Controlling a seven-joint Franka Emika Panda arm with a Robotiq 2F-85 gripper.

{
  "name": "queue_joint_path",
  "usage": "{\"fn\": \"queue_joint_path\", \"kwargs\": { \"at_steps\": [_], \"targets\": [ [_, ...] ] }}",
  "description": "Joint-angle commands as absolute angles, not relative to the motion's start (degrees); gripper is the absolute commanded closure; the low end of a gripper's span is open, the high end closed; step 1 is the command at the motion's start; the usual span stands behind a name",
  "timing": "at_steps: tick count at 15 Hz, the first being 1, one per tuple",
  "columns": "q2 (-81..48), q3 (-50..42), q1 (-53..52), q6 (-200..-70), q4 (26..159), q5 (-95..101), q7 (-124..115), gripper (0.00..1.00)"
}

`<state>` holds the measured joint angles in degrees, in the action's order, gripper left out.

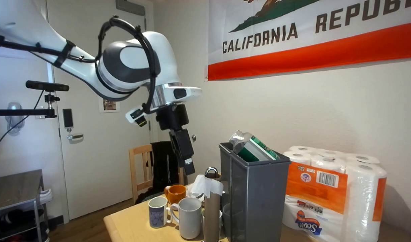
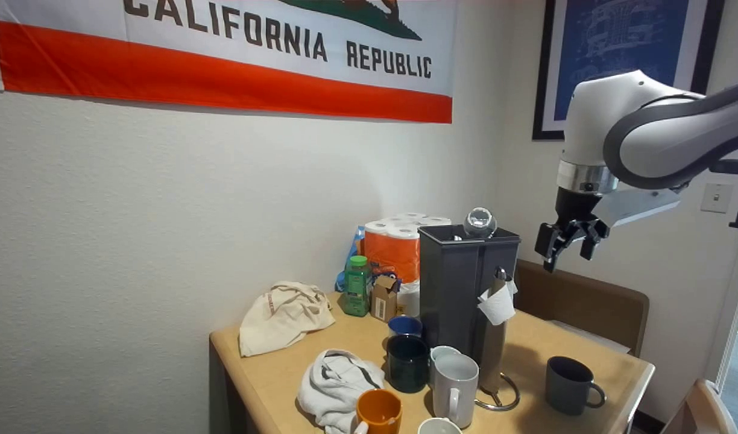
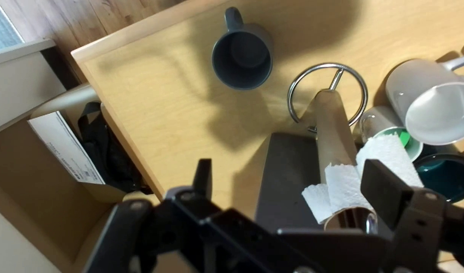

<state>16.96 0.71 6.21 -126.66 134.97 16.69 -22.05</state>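
At lower centre of an exterior view, a tall pale-grey ceramic mug (image 2: 456, 389) stands before a dark-grey plastic bin (image 2: 444, 289). Just right, a brown cardboard tube (image 2: 497, 349) trailing torn white paper scraps (image 2: 497, 307) stays upright, apparently because it is threaded on a metal stand (image 2: 518, 390). Farther right, the black two-fingered gripper (image 2: 568, 257) hangs with fingers spread wide, gripping nothing, presumably high to clear the light-wood tabletop (image 2: 538, 337). At lower right, a dark-grey ceramic mug (image 2: 565, 386) sits handle outward.

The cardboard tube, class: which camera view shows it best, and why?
The wrist view: it looks down on the cardboard tube, showing part of its hollow top and the metal ring around its foot. In both exterior views it appears from the side, with torn paper over its upper part.
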Motion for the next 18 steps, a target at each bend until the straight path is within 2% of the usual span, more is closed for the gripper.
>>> {"fn": "queue_joint_path", "kwargs": {
  "at_steps": [1,11,18],
  "targets": [
    [12.7,2.1,8.2,-131.8,133.9,20.9,-30.7,0.00],
    [8.1,0.7,8.3,-138.3,133.9,25.9,-51.3,0.00],
    [8.1,-2.2,7.7,-142.6,135.3,13.3,-54.5,0.00]
  ]
}}
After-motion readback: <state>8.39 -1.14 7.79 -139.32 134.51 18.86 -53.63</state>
